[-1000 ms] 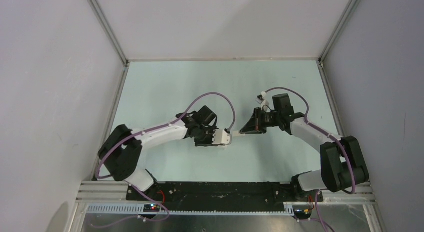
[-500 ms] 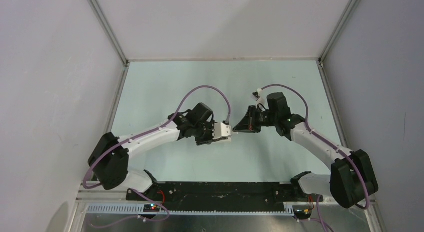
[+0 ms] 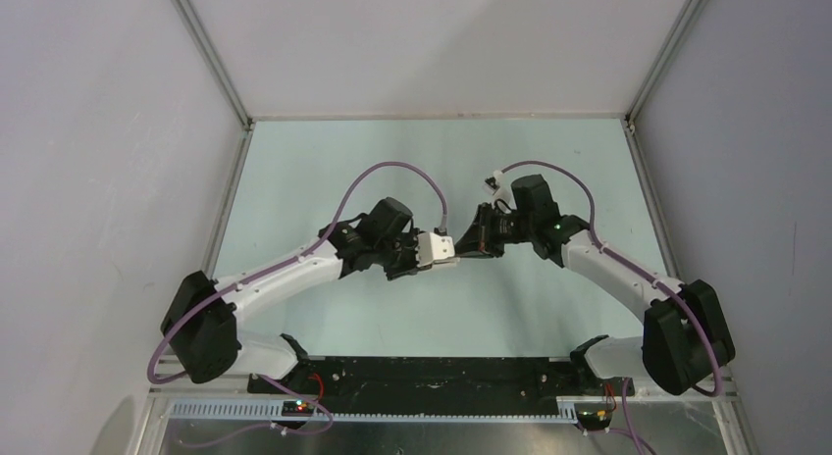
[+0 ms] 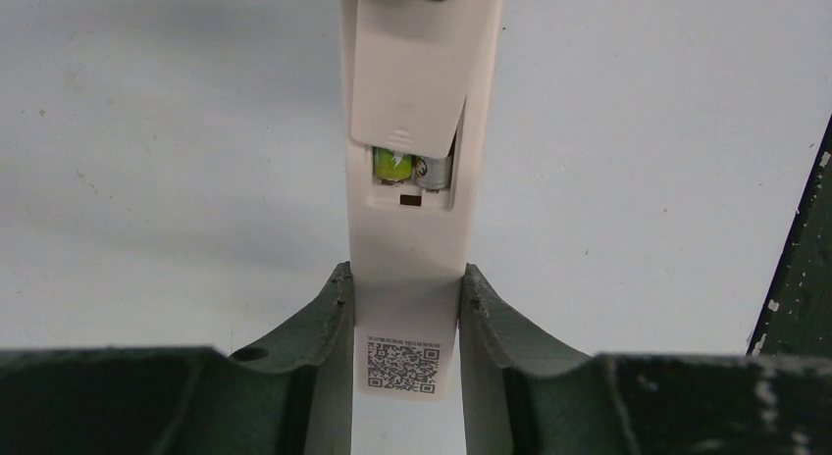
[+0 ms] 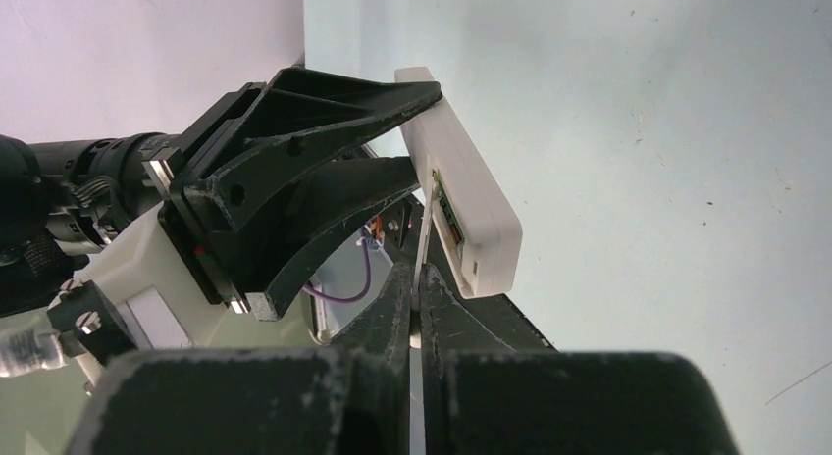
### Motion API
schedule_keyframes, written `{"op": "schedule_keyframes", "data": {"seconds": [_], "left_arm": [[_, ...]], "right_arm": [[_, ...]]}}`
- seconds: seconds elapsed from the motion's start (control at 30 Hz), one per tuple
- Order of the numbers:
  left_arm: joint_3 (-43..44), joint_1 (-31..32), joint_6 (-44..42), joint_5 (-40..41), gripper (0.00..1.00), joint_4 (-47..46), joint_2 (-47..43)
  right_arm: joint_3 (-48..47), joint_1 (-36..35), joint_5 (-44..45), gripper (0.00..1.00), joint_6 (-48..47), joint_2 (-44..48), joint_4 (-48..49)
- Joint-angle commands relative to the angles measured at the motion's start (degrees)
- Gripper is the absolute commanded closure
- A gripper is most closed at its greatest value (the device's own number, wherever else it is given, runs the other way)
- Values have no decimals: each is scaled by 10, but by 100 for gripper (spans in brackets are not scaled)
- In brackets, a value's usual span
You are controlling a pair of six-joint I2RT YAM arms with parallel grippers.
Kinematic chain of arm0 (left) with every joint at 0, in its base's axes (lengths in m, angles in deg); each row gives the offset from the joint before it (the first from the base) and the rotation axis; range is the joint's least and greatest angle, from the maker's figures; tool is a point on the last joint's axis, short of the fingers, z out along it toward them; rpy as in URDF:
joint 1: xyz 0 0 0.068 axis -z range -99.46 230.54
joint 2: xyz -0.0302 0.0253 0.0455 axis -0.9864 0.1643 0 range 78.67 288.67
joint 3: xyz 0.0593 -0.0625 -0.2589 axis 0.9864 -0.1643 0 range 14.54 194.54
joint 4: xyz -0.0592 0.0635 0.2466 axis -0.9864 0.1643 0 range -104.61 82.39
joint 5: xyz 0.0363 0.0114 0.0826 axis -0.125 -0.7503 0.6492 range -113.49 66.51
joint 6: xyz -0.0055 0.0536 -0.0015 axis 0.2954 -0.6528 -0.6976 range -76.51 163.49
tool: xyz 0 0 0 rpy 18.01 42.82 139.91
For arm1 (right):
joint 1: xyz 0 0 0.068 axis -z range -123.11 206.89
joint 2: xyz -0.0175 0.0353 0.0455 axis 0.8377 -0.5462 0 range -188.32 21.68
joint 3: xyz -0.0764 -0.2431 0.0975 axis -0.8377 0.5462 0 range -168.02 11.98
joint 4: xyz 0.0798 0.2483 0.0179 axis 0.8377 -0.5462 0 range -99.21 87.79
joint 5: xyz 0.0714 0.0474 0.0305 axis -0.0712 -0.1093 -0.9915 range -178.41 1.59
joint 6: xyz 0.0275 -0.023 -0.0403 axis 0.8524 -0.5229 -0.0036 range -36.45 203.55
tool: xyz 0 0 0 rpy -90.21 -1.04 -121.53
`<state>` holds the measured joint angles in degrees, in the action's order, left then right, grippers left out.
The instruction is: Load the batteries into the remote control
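Note:
My left gripper (image 4: 404, 276) is shut on the lower end of the white remote control (image 4: 409, 234), which shows its back with a QR label. A flat white cover (image 4: 412, 77) lies over most of the battery recess. The ends of two batteries show below it, one green (image 4: 392, 166) and one silver (image 4: 432, 171). My right gripper (image 5: 418, 275) is shut on the thin cover (image 5: 425, 229), seen edge-on against the remote (image 5: 473, 205). In the top view the left gripper (image 3: 442, 254) and right gripper (image 3: 465, 249) meet above the table's middle.
The pale green table (image 3: 324, 171) is fenced by grey walls and metal frame rails (image 3: 211, 58). Purple cables (image 3: 383, 169) loop above both wrists. A black base bar (image 3: 432, 372) runs along the near edge.
Both arms have moved up. The two grippers have come closer together, with the remote and cover still held.

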<state>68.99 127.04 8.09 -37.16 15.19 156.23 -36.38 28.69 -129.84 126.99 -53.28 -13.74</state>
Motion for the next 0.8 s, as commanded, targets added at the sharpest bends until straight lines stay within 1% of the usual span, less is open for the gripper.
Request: {"op": "schedule_keyframes", "data": {"seconds": [0.0, 0.2, 0.5, 0.77], "left_arm": [[7, 2, 4, 1, 89, -22, -31], [6, 2, 4, 6, 89, -22, -34], [12, 3, 2, 14, 89, -22, -31], [7, 2, -5, 0, 89, -22, -38]], "right_arm": [[-42, -12, -5, 100, -12, -14, -13], [-67, -23, 2, 100, -22, -40, -41], [-78, -28, 16, 100, -34, -56, -73], [-86, -33, 19, 100, -43, -70, -85]]}}
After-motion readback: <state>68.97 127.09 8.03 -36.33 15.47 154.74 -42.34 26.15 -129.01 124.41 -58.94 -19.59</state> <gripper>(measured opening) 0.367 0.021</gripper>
